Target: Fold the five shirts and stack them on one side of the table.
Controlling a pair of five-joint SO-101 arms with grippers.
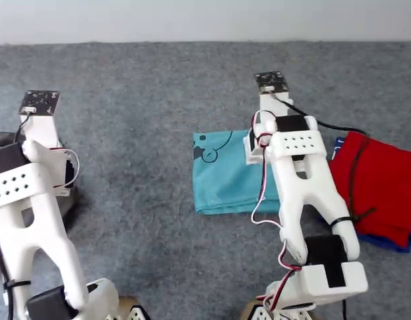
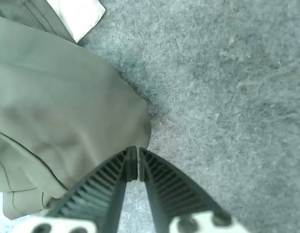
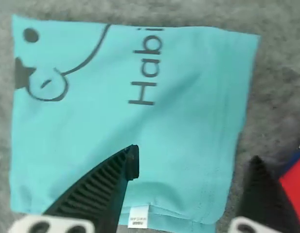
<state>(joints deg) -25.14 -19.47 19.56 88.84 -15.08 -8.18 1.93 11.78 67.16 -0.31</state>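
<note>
Right gripper [image 3: 194, 155]: released, jaws spread wide, hanging over the near hem of the teal shirt, gripping nothing.
Left gripper [image 2: 138, 167]: clenched, fingertips meeting with nothing between them, poised at the edge of the olive shirt.
Counter [image 1: 138, 120]: grey and nappy like carpet, likely to grip cloth that is dragged across it.
Olive shirt [image 2: 52, 97]: loose and rumpled by the left arm, not yet folded; a pale cloth [image 2: 79, 14] lies at its far side.
Teal shirt [image 1: 225, 180]: folded into a flat rectangle near the middle, just beside the red shirt.
Red shirt [image 1: 378, 180]: folded, lying on top of the blue shirt.
Blue shirt [image 1: 390, 243]: bottom of the stack, with more than 1 edge peeking out.
Stage: judging by the layout, 2 shirts are stacked, the teal one awaits moving, and the olive one awaits folding.
Risk, teal: pinching the top layer alone would let the fold fall open on lifting.
Risk, stack: 1 right finger sits near the red shirt and could snag it.
Risk, counter: sliding instead of lifting would bunch the cloth.
</note>
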